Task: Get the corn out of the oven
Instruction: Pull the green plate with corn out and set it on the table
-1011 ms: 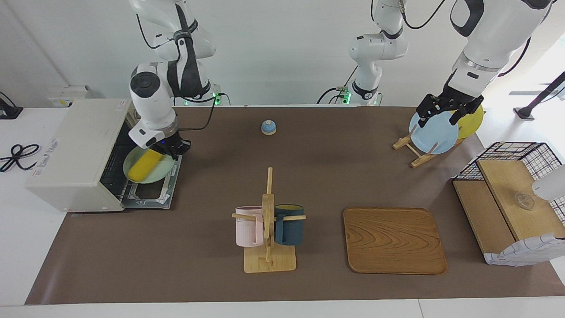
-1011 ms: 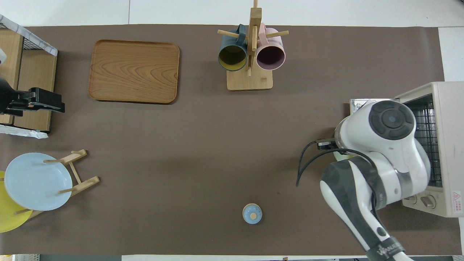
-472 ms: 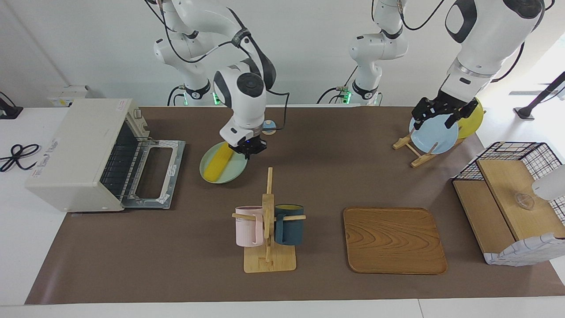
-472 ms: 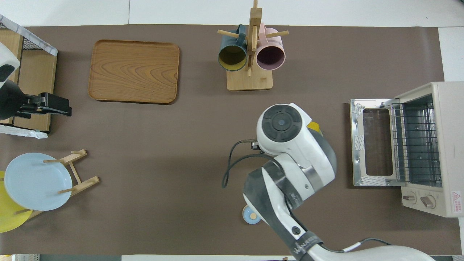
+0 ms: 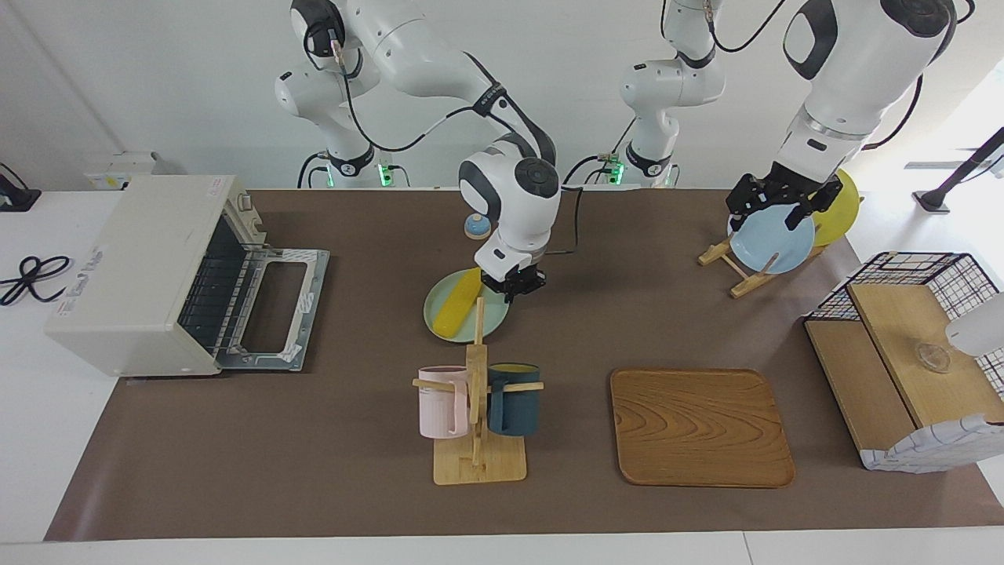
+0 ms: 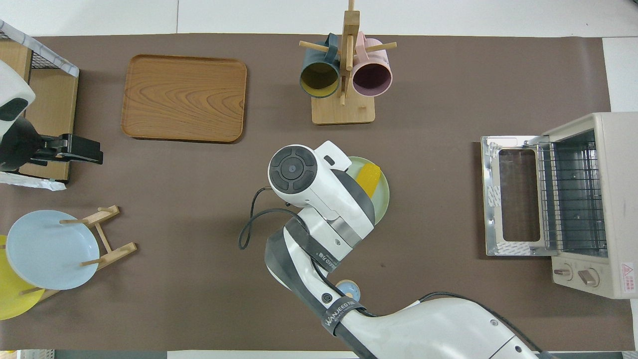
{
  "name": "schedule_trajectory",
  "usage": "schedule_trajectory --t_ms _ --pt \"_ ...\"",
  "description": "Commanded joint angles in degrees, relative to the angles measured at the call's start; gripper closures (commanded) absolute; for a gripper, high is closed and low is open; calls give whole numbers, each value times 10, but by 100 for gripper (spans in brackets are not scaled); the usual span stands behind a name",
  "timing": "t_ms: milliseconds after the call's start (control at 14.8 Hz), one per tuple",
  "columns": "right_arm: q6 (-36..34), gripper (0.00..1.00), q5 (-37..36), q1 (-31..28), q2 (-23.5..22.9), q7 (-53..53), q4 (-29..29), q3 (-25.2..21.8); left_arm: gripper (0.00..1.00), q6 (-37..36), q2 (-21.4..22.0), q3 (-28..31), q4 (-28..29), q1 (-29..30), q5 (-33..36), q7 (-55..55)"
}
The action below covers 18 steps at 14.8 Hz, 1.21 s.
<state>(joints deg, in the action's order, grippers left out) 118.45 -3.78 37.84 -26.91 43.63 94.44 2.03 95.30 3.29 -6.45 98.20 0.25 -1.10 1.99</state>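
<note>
Your right hand (image 5: 511, 287) was clamped on the rim of one green plate (image 5: 443, 315) carrying one corn (image 5: 459, 303), beside the mug rack (image 5: 476, 384) and well clear of the open oven (image 5: 149, 271). Your left hand (image 5: 775, 205) hung spread wide near two racked plates (image 5: 773, 243).

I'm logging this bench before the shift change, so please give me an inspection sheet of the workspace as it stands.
Surface: brown mat covering the table.
Job's things: bright yellow corn cob lies on a pale green round plate out of the off-white toaster oven, whose door hangs open.
Clutter: wooden mug rack with pink and dark blue mugs; wooden tray; plate stand with light blue plate and yellow plate; wire basket with wooden boards; small blue knob.
Grippers: right gripper shut on the plate's rim; left gripper open near the blue plate.
Cables: black cord beside the oven.
Surroundings: white wall, black stand at the side.
</note>
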Motion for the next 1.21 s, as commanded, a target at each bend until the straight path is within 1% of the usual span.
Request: schedule_trajectory --t_ms 0,67,135,202,270,337,404,472,539,607,674,742,809,876,1011,1146 --pt "25 100 26 4 -2 26 -7 10 0 9 22 3 31 -14 -7 -23" --pt "34 95 53 -1 -4 36 -7 10 0 10 24 3 32 -19 -8 -27" --pt "44 78 85 -7 -5 37 -6 10 0 11 24 2 32 -19 -8 -28" --pt "49 67 98 -9 -7 37 -5 10 0 12 24 2 32 -20 -8 -28" --pt "49 64 103 -9 -6 38 -6 10 0 13 24 2 35 -24 -10 -28" --pt "49 59 103 -9 -3 36 -8 9 0 15 24 2 37 -29 -13 -28" --pt "49 48 102 -14 4 30 -8 9 0 15 24 2 37 -31 -15 -28" --pt "48 46 101 -21 13 23 -10 9 0 15 24 2 37 -33 -15 -28" --pt "36 50 97 -22 27 17 -10 8 0 16 24 2 37 -34 -15 -28" --pt "11 56 93 -27 48 9 -4 3 0 16 24 2 37 -36 -16 -29" --pt "-32 63 91 -42 70 -6 -3 3 0 18 23 2 37 -42 -23 -29" --pt "-83 73 87 -56 103 -12 7 3 0 22 22 3 37 -44 -29 -29" --pt "-115 82 78 -69 133 -13 27 3 0 23 20 2 37 -45 -31 -36" --pt "-143 92 69 -89 172 -14 65 3 0 25 15 3 37 -52 -41 -46" --pt "-151 100 46 -113 235 -31 157 3 0 48 6 3 45 -75 -55 -47" --pt "-154 100 -10 -144 265 -57 228 3 0 73 -5 3 56 -113 -65 -47"
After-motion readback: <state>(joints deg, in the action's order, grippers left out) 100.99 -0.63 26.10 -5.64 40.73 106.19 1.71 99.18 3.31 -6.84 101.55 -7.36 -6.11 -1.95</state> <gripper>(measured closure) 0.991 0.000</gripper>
